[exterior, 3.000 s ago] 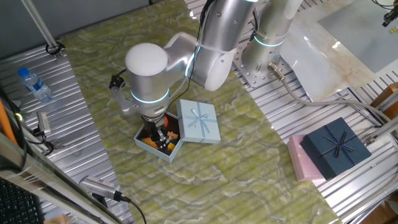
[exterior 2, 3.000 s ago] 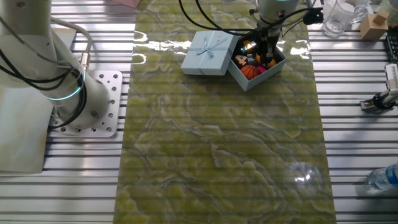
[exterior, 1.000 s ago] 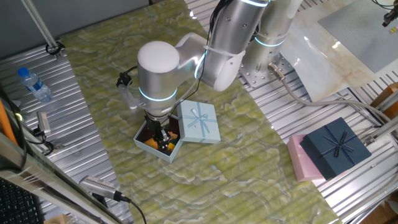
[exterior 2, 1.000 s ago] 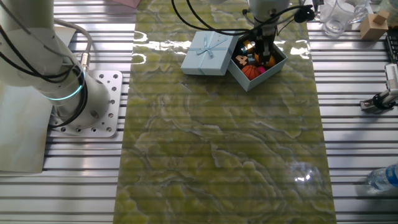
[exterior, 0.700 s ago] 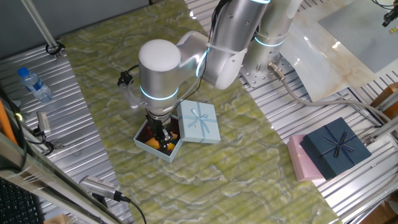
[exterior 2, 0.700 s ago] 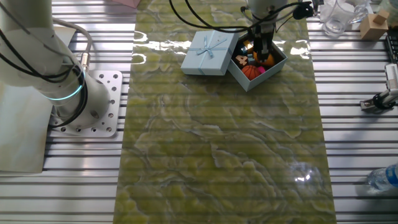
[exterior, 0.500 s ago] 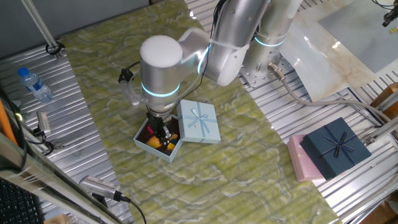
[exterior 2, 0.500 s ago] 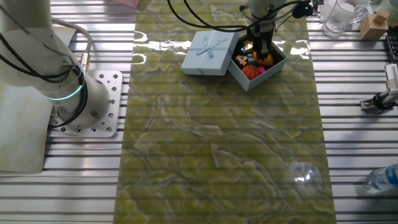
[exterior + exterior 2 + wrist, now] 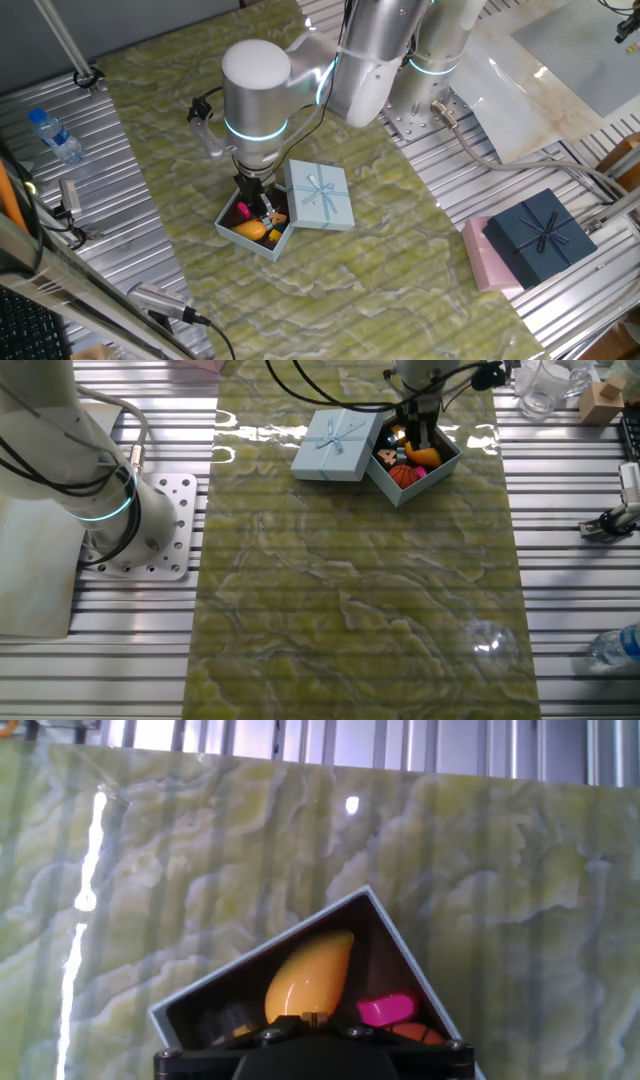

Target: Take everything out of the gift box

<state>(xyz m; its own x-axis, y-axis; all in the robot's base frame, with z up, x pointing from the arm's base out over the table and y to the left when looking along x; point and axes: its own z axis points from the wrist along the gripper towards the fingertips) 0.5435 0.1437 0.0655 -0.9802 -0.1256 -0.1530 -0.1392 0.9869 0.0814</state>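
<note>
While my tool (image 9: 259, 203) hovers over the gift box (image 9: 232, 235) | grip unreadable | step: picking mango (image 9: 308, 975) | next: confirm grasp, lift clear.

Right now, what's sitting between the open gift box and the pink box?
In one fixed view, the pale-blue lid lies right beside the gift box; past it, only bare green mat up to the pink box.
</note>
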